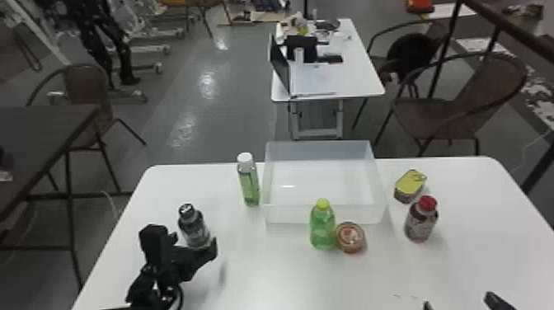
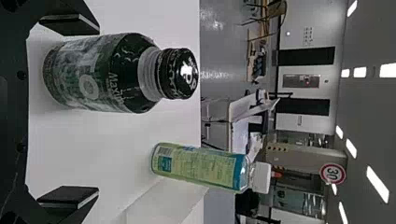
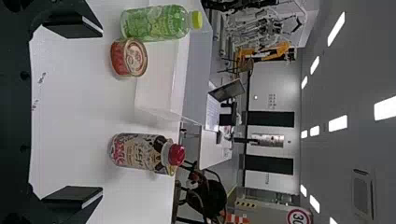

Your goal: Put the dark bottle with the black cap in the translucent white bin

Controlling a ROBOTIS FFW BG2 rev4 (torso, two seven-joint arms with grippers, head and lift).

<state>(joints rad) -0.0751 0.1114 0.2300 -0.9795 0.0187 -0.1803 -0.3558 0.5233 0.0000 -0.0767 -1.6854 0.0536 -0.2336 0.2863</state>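
Left gripper (image 2: 98, 111), the nearer: jaws spread just short of the dark bottle (image 2: 98, 74), upright on the tabletop (image 1: 272, 276), its long axis vertical, nearer the left jaw. Right gripper (image 3: 102, 112): jaws spread, well apart from it.

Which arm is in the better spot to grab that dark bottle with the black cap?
Left, most likely. The left gripper is open right at the dark bottle, while the right gripper is across the table, on the red-capped bottle's side.
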